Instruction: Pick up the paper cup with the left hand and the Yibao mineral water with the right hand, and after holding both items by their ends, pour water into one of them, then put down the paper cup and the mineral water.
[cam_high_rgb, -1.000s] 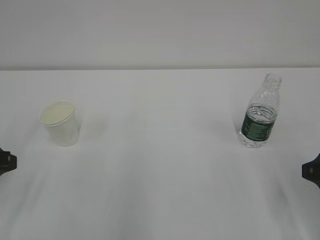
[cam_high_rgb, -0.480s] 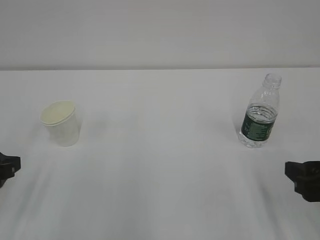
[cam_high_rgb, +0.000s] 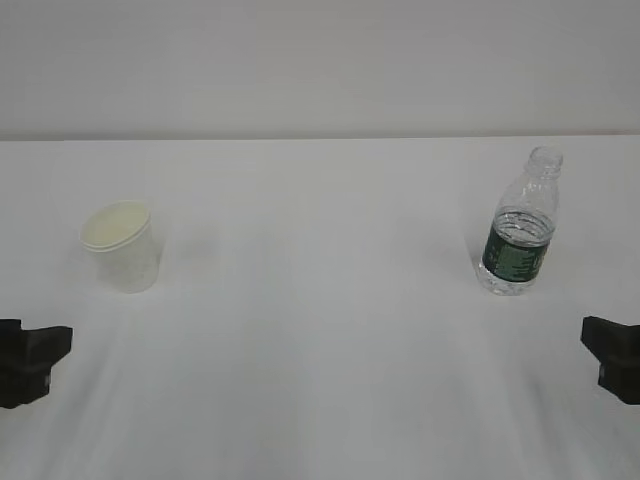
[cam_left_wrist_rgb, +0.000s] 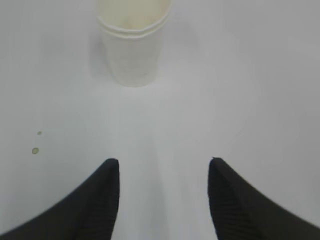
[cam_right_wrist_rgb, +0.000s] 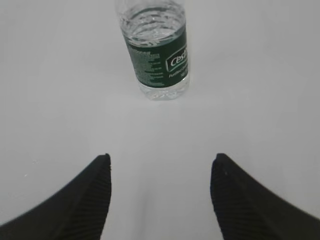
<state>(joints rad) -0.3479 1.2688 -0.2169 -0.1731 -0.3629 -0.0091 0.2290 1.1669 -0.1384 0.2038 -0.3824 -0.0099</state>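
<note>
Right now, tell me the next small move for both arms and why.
Probably ease both arms forward. The left hand is open and short of the paper cup, empty table between them; the right hand is open and short of the Yibao mineral water. Neither touches its target.

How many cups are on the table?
1. The small white tapered paper cup stands upright on the left side of the white table, far from the clear ribbed plastic bottle on the right. Nothing seems to hide another cup.
</note>
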